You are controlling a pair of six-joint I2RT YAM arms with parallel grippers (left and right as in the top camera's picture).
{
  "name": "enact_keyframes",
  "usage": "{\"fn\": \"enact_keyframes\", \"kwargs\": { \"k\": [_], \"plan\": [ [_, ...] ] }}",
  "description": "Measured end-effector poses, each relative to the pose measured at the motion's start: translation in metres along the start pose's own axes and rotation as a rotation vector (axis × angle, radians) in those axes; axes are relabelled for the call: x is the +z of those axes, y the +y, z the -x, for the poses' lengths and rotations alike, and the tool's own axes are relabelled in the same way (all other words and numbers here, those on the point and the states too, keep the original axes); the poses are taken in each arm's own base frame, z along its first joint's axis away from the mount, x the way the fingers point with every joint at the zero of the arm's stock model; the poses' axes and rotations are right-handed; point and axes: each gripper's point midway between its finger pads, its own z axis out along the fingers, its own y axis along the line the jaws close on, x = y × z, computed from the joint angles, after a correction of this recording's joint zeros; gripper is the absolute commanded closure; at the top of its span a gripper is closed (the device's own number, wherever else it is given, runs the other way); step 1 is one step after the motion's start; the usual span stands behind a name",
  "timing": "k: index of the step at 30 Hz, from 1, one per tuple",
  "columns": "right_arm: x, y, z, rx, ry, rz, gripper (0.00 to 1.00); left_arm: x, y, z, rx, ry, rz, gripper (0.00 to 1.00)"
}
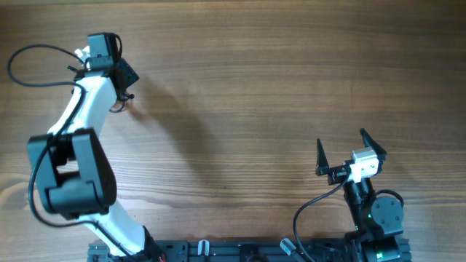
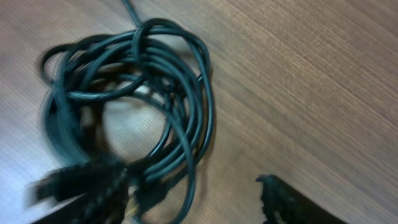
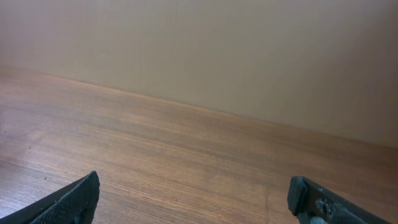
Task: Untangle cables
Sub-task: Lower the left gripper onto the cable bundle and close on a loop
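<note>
Closest to the base, the right end effector [image 1: 340, 138] is held over the worktop [image 1: 255, 87] with its jaws spread wide and nothing between them. Farther out, at the far left, the left end effector [image 2: 186, 180] is also seen parted, gripping nothing. The cables [image 2: 137, 106] are laid beneath it as a tangled coil on the worktop.

The desk [image 2: 311, 74] is wood with a fine straight grain and a soft, low sheen, while the cables [image 2: 65, 127] look like smooth black rubbery plastic catching faint highlights. The right tool [image 3: 194, 182] has matt black fingers [image 3: 71, 202] with a finely textured face, and the left arm [image 1: 87, 102] wears smooth white plastic shells with a light gloss.
</note>
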Motion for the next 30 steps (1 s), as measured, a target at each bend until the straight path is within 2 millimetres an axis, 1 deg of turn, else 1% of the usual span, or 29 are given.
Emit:
{"fn": "enact_keyframes", "kwargs": {
  "k": [2,5,10,11,12,13,14,15,18,19,20,21,22,25,27,28,29,30],
  "plan": [
    [0.000,0.000,0.000,0.000,0.000,0.000,0.00,0.010,-0.002,-0.003,0.022,0.001,0.001,0.21],
    [0.000,0.000,0.000,0.000,0.000,0.000,0.00,0.023,-0.001,-0.013,0.051,0.029,0.015,0.25],
    [0.000,0.000,0.000,0.000,0.000,0.000,0.01,0.029,0.000,-0.018,0.078,0.045,0.021,0.25],
    [0.000,0.000,0.000,0.000,0.000,0.000,0.01,0.030,0.000,-0.019,0.083,0.048,0.020,0.27],
    [0.000,0.000,0.000,0.000,0.000,0.000,0.00,0.032,0.000,-0.021,0.088,0.053,0.021,0.41],
    [0.000,0.000,0.000,0.000,0.000,0.000,0.00,0.033,0.000,-0.021,0.089,0.054,0.022,0.60],
    [0.000,0.000,0.000,0.000,0.000,0.000,0.00,0.035,0.000,-0.022,0.096,0.055,0.025,0.65],
    [0.000,0.000,0.000,0.000,0.000,0.000,0.00,0.037,0.001,-0.024,0.097,0.060,0.030,0.66],
    [0.000,0.000,0.000,0.000,0.000,0.000,0.00,0.040,0.003,-0.026,0.098,0.068,0.033,0.76],
    [0.000,0.000,0.000,0.000,0.000,0.000,0.00,0.040,0.002,-0.026,0.096,0.069,0.031,0.84],
    [0.000,0.000,0.000,0.000,0.000,0.000,0.00,0.040,0.003,-0.027,0.097,0.071,0.032,0.87],
    [0.000,0.000,0.000,0.000,0.000,0.000,0.00,0.041,0.003,-0.028,0.102,0.074,0.032,0.93],
    [0.000,0.000,0.000,0.000,0.000,0.000,0.00,0.042,0.002,-0.029,0.099,0.077,0.030,0.96],
    [0.000,0.000,0.000,0.000,0.000,0.000,0.00,0.042,0.001,-0.029,0.097,0.077,0.027,0.96],
    [0.000,0.000,0.000,0.000,0.000,0.000,0.00,0.038,0.002,-0.030,0.100,0.089,0.027,0.96],
    [0.000,0.000,0.000,0.000,0.000,0.000,0.00,0.032,0.003,-0.030,0.102,0.099,0.024,0.96],
    [0.000,0.000,0.000,0.000,0.000,0.000,0.00,0.023,0.002,-0.027,0.099,0.095,0.013,0.96],
    [0.000,0.000,0.000,0.000,0.000,0.000,0.00,0.007,0.001,-0.018,0.085,0.075,-0.005,0.96]
  ]
}}
